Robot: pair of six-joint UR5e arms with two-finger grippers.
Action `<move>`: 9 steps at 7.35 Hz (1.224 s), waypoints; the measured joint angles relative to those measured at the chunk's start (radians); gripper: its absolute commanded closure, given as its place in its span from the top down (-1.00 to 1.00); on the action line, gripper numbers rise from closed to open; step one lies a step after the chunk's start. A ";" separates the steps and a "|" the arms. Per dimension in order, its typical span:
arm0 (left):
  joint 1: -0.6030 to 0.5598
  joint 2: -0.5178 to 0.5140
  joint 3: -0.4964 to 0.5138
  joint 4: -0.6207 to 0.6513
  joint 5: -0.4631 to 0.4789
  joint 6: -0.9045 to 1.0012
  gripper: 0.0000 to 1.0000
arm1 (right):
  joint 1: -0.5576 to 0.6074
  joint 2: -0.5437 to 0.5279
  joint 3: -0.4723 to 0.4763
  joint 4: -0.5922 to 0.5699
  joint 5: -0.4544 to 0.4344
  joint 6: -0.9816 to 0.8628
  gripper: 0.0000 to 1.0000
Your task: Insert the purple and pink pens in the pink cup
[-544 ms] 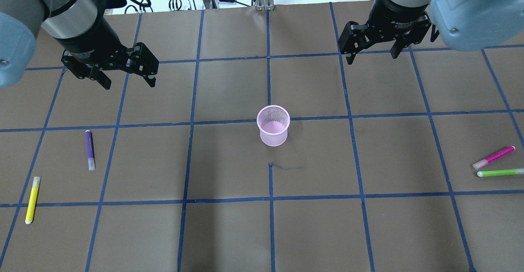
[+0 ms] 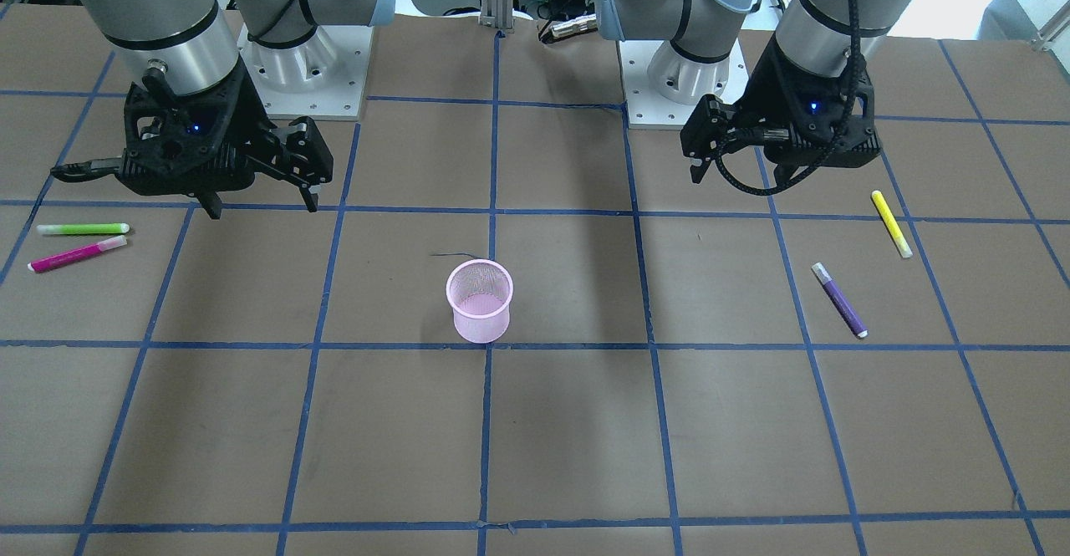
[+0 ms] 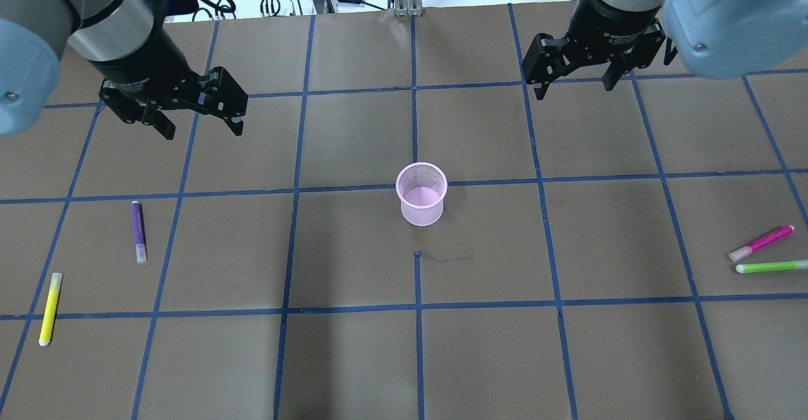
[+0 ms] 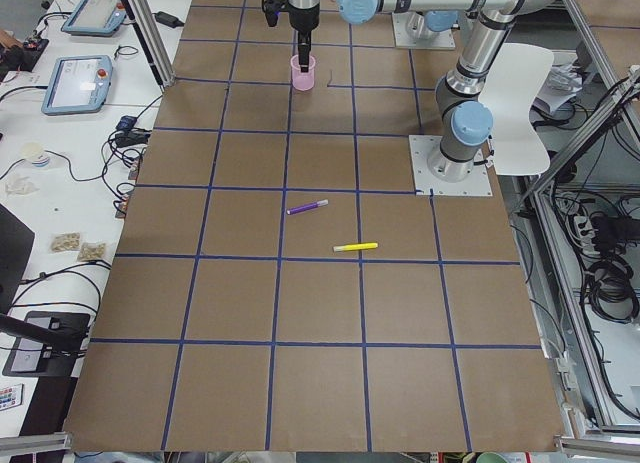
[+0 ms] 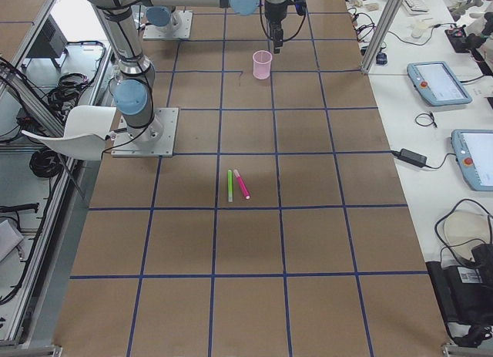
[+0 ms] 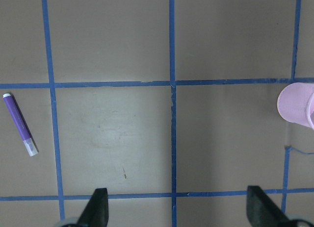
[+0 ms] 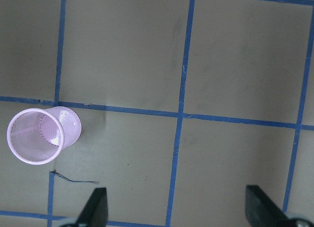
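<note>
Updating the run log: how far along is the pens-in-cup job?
Done: nothing; the pink cup looks empty. In hand: nothing; left gripper and right gripper are open above the table. Left: purple pen on the robot's left and pink pen on its right both lie flat, each needing pickup and insertion.

pink cup (image 3: 421, 196): fine mesh wall. table (image 3: 353, 357): matt brown paper, blue tape (image 3: 353, 309) grid. purple pen (image 3: 137, 230): smooth plastic barrel.
</note>
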 measured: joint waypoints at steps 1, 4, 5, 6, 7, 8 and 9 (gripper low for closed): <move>0.000 0.001 0.000 0.000 0.001 0.000 1.00 | 0.000 0.000 0.000 0.002 -0.001 -0.006 1.00; -0.002 0.011 -0.001 -0.008 0.010 0.003 1.00 | -0.015 0.000 0.002 0.004 -0.006 -0.081 1.00; -0.002 0.011 -0.001 -0.011 0.011 0.003 1.00 | -0.036 0.001 0.003 0.008 -0.006 -0.205 1.00; -0.001 0.010 -0.001 -0.012 0.012 0.003 1.00 | -0.071 0.000 0.007 0.018 -0.005 -0.354 1.00; -0.001 0.008 -0.002 -0.012 0.013 0.003 1.00 | -0.120 -0.001 0.019 0.030 0.000 -0.511 1.00; 0.000 0.006 -0.002 -0.011 0.014 0.006 1.00 | -0.179 -0.003 0.038 0.034 0.005 -0.683 1.00; 0.002 0.002 -0.002 -0.007 0.015 0.011 1.00 | -0.242 -0.007 0.059 0.036 0.010 -0.852 1.00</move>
